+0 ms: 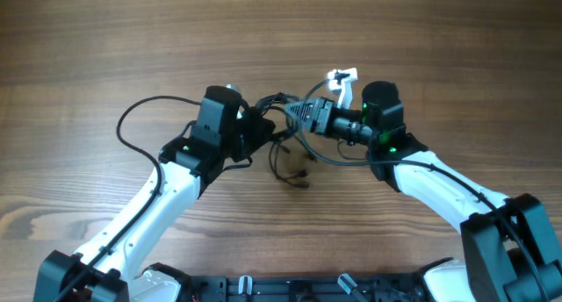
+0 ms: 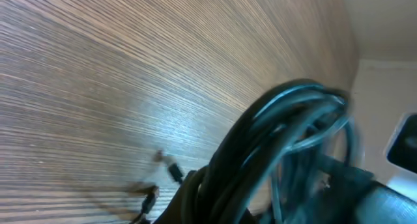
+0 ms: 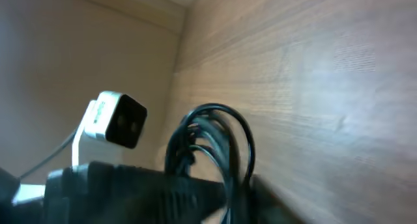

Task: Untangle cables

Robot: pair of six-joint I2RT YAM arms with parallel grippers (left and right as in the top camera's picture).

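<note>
Black cables [image 1: 279, 98] bunched between left tool [image 1: 257, 126] and right tool [image 1: 300, 114].

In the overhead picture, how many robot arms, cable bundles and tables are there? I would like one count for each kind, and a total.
Robot arms: 2
Cable bundle: 1
Wooden table: 1
Total: 4

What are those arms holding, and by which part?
The left pincer grips the thin black cables at their bunched middle. Whether the right pincer also holds them cannot be told.
</note>
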